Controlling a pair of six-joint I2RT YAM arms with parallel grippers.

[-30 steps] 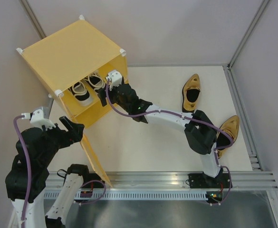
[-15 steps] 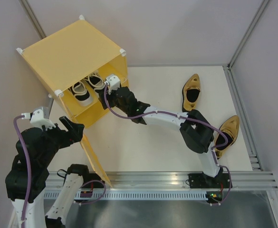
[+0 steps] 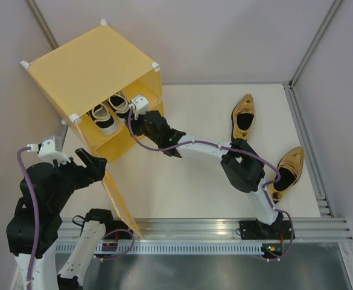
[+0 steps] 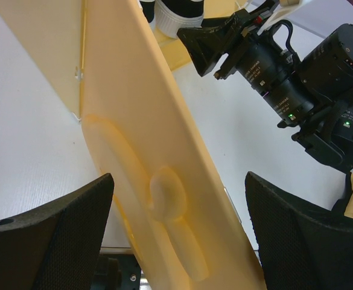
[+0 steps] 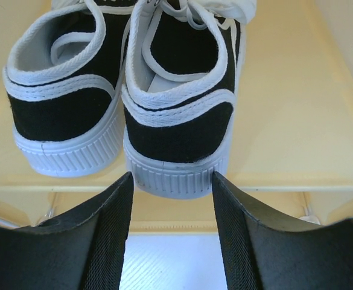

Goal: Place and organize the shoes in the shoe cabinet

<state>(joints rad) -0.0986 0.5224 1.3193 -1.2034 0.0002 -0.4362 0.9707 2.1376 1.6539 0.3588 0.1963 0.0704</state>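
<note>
Roughly half done, judging by where the shoes lay.

Top view: the cabinet (image 3: 92,66) stood at the far left of the table (image 3: 182,187), its door (image 3: 119,202) hanging open toward the arms. The first sneaker (image 3: 102,116) and the second sneaker (image 3: 120,103) sat side by side on the inner shelf. The right gripper (image 3: 131,122) was at the cabinet mouth, just beside the second sneaker's heel. The first gold shoe (image 3: 244,118) lay on the table well apart from the cabinet. The second gold shoe (image 3: 286,169) lay near the right edge, partly hidden by the right arm. Neither was in the cabinet. The left gripper (image 3: 92,164) hung just beside the open door.

Left wrist view: the left gripper (image 4: 177,199) had its jaws wide apart with the door passing between them. No finger pressed on it, as far as it showed.

Right wrist view: both sneakers stood heels out, touching each other, at the front edge of the shelf (image 5: 285,157). The right gripper (image 5: 171,181) had its jaws part shut, a tip on either side of the second sneaker's heel sole. They had clamped the heel.

So the sneakers looked stored, maybe needing a nudge. Both gold shoes remained to be fetched, probably for the lower compartment.
</note>
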